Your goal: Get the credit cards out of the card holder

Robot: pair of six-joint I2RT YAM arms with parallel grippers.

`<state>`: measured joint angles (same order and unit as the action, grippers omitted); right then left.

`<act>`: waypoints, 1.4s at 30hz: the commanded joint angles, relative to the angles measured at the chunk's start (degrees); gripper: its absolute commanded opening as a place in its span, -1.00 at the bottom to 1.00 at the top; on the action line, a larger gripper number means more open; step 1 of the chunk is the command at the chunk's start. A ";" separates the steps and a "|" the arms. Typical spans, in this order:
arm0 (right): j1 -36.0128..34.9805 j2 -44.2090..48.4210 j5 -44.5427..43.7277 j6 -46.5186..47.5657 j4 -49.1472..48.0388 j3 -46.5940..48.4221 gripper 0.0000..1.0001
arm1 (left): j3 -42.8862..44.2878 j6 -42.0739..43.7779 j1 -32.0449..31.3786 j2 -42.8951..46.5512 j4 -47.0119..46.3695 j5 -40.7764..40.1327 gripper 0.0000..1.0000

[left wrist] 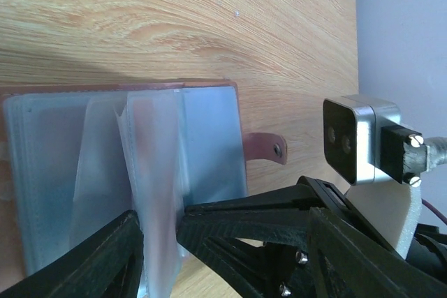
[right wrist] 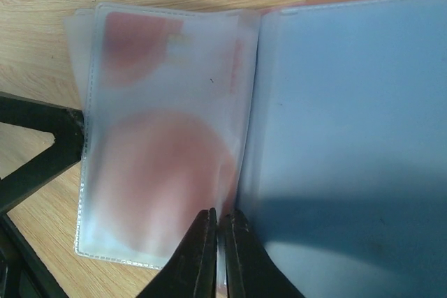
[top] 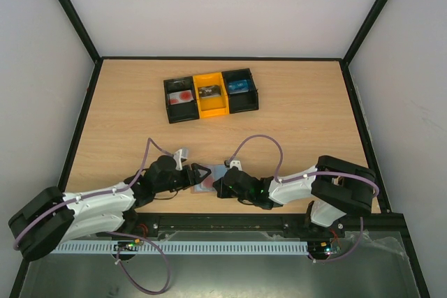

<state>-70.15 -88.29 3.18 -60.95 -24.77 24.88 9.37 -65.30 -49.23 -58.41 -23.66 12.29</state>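
The card holder [top: 208, 183] lies open near the table's front edge, between both grippers. In the left wrist view its blue-grey panels [left wrist: 209, 130] lie flat and clear sleeves stand up from the spine. My left gripper [left wrist: 159, 218] is part open around one upright sleeve. In the right wrist view a pale credit card with red round marks [right wrist: 160, 151] sits inside a clear sleeve beside the blue-grey panel [right wrist: 349, 102]. My right gripper [right wrist: 220, 218] is pinched shut on that sleeve's edge at the spine. No plain red card shows at the holder.
A black-and-yellow three-compartment tray [top: 241, 106] stands at the back centre; its left compartment holds a pale card with a red mark [top: 181, 96]. The holder's brown snap strap [left wrist: 269, 148] sticks out sideways. Black frame rails border the table.
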 commanded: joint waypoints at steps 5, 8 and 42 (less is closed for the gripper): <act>-0.34 -1.19 -0.17 -0.58 0.74 -0.49 -0.81 | 1.51 -1.61 -1.92 0.66 -1.18 1.15 0.31; -0.34 -0.96 -0.43 -0.62 0.64 -0.60 -0.79 | 2.19 -1.83 -2.70 0.54 -1.11 0.97 0.31; -0.34 13.76 -10.44 -3.07 6.15 -6.49 -0.62 | 8.94 0.08 -6.20 -7.71 -4.27 0.16 0.33</act>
<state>-70.15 -78.48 -1.56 -62.85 -23.70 19.70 16.58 -66.06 -54.94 -64.34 -25.41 12.03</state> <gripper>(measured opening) 0.190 0.669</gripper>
